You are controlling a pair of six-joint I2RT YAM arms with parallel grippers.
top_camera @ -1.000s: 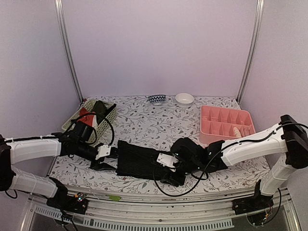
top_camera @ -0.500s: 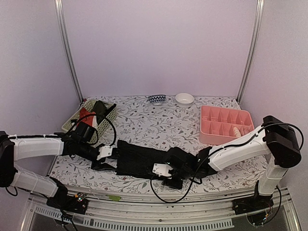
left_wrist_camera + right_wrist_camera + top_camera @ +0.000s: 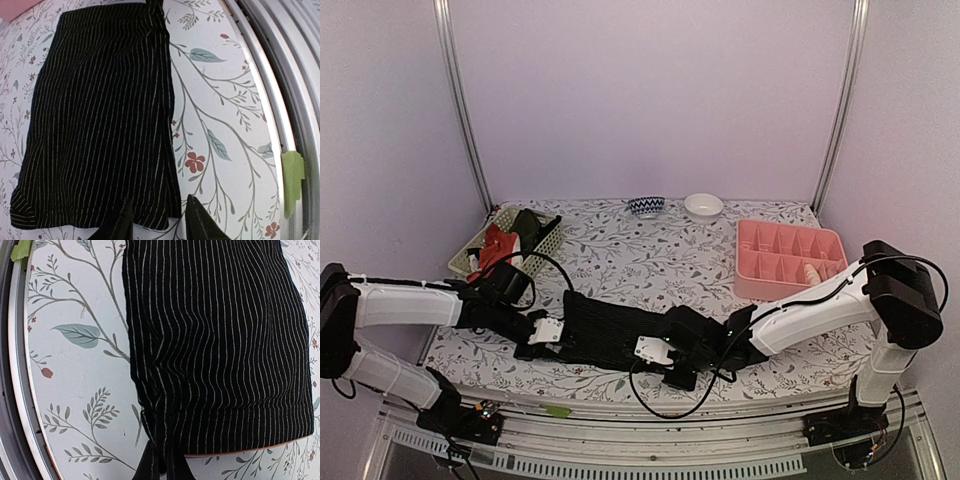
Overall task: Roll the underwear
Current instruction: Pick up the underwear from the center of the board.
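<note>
Both arms have closed in on the cloth. The right gripper now pinches the bunched near corner of the black ribbed underwear. The left gripper, jaws apart, straddles the opposite hem. The garment lies flat on the floral table.

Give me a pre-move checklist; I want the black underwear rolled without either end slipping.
1. Right end effector shut on a near corner of the black underwear: ok.
2. Left end effector shut on the opposite near corner: not ok, jaws apart around the hem.
3. Garment flat and unrolled: ok.
4. How much cloth the right grip holds: cannot tell.
</note>
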